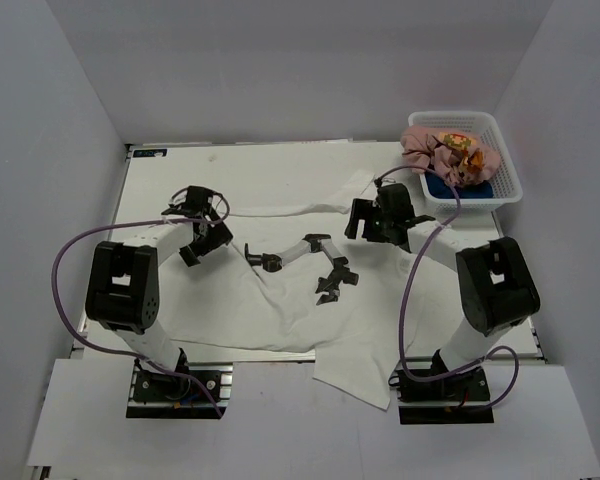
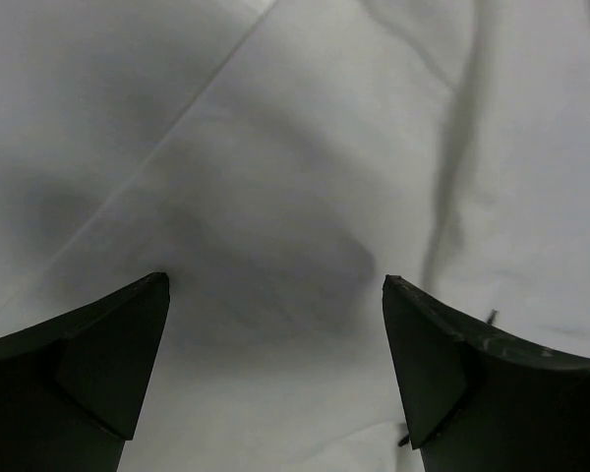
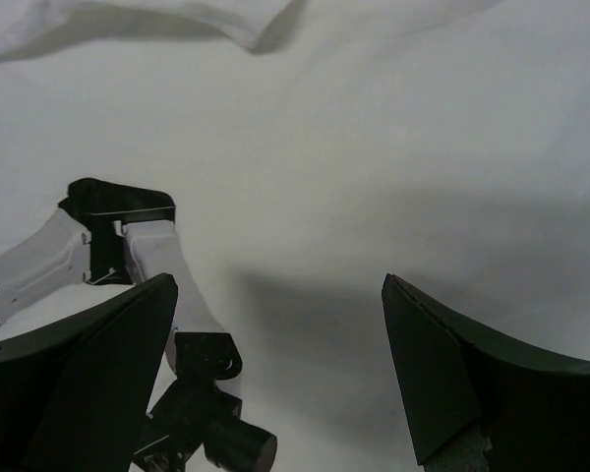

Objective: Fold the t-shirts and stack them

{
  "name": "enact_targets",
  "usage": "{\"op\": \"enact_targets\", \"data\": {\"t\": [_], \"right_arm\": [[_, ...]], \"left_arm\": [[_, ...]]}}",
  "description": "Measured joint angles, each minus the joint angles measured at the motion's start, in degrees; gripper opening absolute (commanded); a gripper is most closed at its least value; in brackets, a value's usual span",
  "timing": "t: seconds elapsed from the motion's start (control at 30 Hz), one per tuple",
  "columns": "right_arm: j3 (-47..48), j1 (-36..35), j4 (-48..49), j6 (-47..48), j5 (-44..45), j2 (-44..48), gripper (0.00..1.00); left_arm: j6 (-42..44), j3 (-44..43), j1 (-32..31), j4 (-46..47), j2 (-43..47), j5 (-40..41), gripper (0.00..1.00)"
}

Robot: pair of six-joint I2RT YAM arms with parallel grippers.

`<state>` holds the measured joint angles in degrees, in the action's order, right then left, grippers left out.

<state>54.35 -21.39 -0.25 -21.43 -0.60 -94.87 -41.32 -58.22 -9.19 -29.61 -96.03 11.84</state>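
Currently the white t-shirt (image 1: 280,310) lies spread and rumpled across the table (image 1: 170,170), with 1 corner hanging over the near edge. The left gripper (image 1: 195,205) hovers over its left part, jaws spread wide and holding nothing; its wrist view shows only creased white cloth below. The right gripper (image 1: 380,222) is over the shirt's far right part, jaws likewise released and empty. Between the 2 grippers a jointed white-and-black robot arm is printed on the shirt. The pink t-shirt (image 1: 430,150) sits bunched in the basket (image 1: 508,160) at the far right, on top of the navy t-shirt (image 1: 445,187).
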Motion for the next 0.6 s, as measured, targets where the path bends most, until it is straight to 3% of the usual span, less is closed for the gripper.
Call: {"op": "enact_targets", "data": {"t": [0.3, 0.6], "right_arm": [[0.6, 0.2, 2.0, -2.7, 3.5, -5.7, 0.9], [0.7, 1.2, 2.2, -2.8, 1.4, -4.9, 0.9]], "left_arm": [[-10.2, 2.8, 0.2, -7.2, 0.0, 8.3, 0.99], [-14.2, 2.6, 1.3, -13.6, 1.7, 9.4, 0.99]]}}
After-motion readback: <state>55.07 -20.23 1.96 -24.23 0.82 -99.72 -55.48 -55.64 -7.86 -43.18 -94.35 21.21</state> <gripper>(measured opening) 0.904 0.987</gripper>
